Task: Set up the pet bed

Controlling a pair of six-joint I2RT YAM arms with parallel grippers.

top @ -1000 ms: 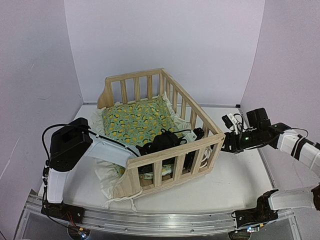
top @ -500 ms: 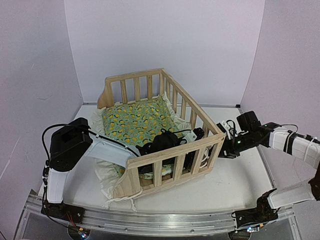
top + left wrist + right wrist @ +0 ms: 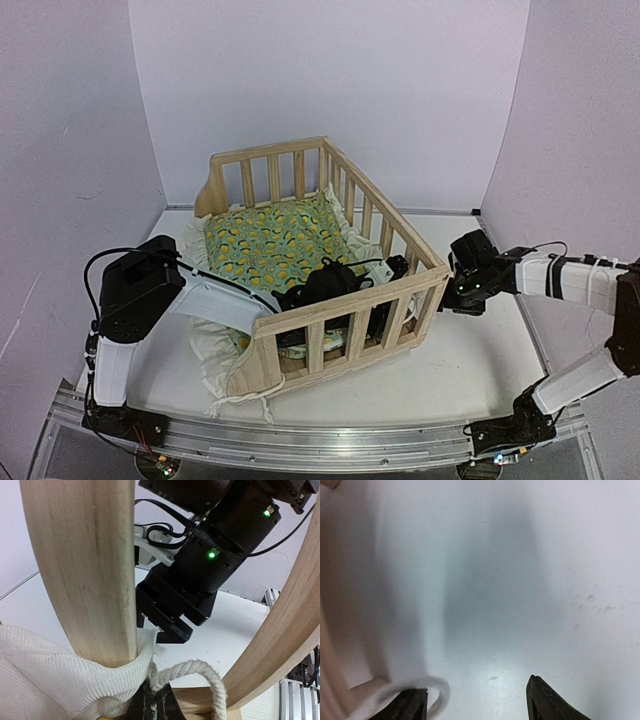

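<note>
The pet bed (image 3: 340, 310) is a pale pine slatted frame in the middle of the table, with the green-yellow cushion (image 3: 275, 240) inside. Its cream ruffle (image 3: 212, 350) spills out over the low left side. My left arm (image 3: 325, 282) reaches in over that side to the front right corner. In the left wrist view my left gripper (image 3: 155, 702) is shut on the cushion's white rope tie (image 3: 202, 671) and ruffle beside a slat (image 3: 85, 570). My right gripper (image 3: 447, 293) is open outside that same corner, its jaws (image 3: 477, 700) over the table by a blurred rope loop (image 3: 439, 692). I cannot pick out the pillow.
A white cord (image 3: 240, 400) trails on the table (image 3: 470, 360) in front of the frame's front left corner. Through the slats the left wrist view shows the right gripper's black body (image 3: 200, 580) very close. Purple walls enclose the table on three sides.
My right arm has lowered and turned its gripper just outside the frame's front right corner. My left arm and the bed have not moved.
</note>
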